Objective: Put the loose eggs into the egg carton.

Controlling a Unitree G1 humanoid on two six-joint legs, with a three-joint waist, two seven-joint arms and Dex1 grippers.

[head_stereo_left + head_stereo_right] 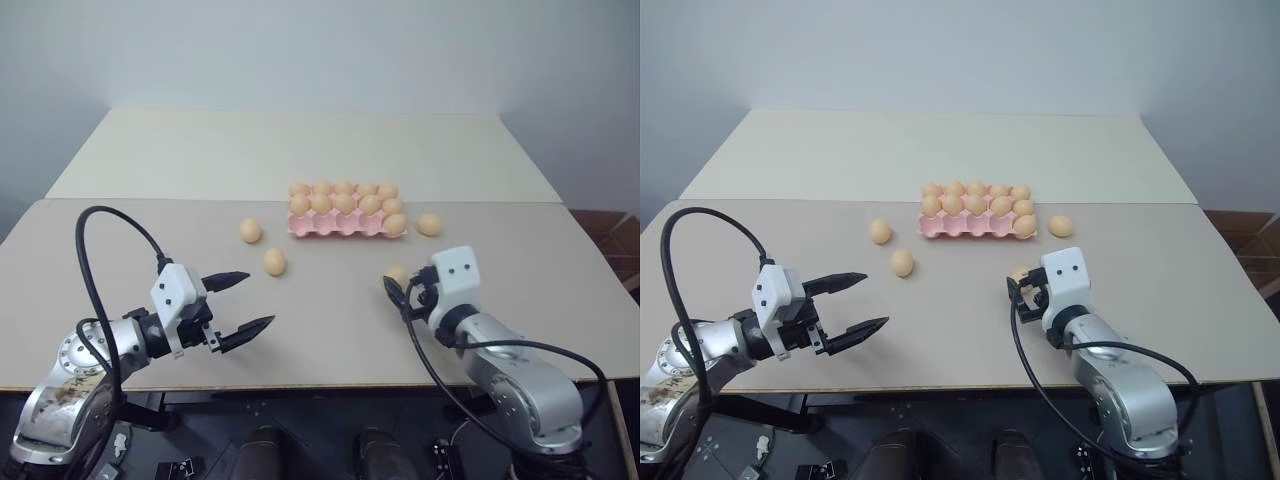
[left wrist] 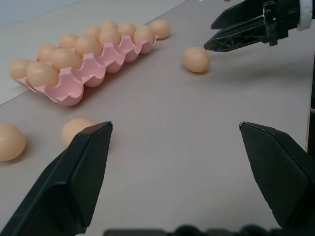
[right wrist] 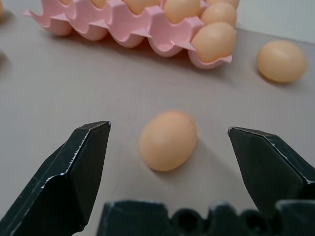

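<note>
Up close, wide right pincer frames an egg

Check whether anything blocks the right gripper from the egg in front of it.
Nothing visible does. The right gripper is open, and the loose egg lies on bare table ahead of its fingertips, apart from the egg carton.

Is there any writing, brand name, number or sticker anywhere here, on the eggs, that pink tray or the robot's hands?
None can be read. The eggs, such as the one lying ahead of the right gripper's open fingers, are plain. The egg carton shows bare pink moulding, and the white housing behind the left gripper carries no lettering, just two small dark dots, as on the right one.
</note>
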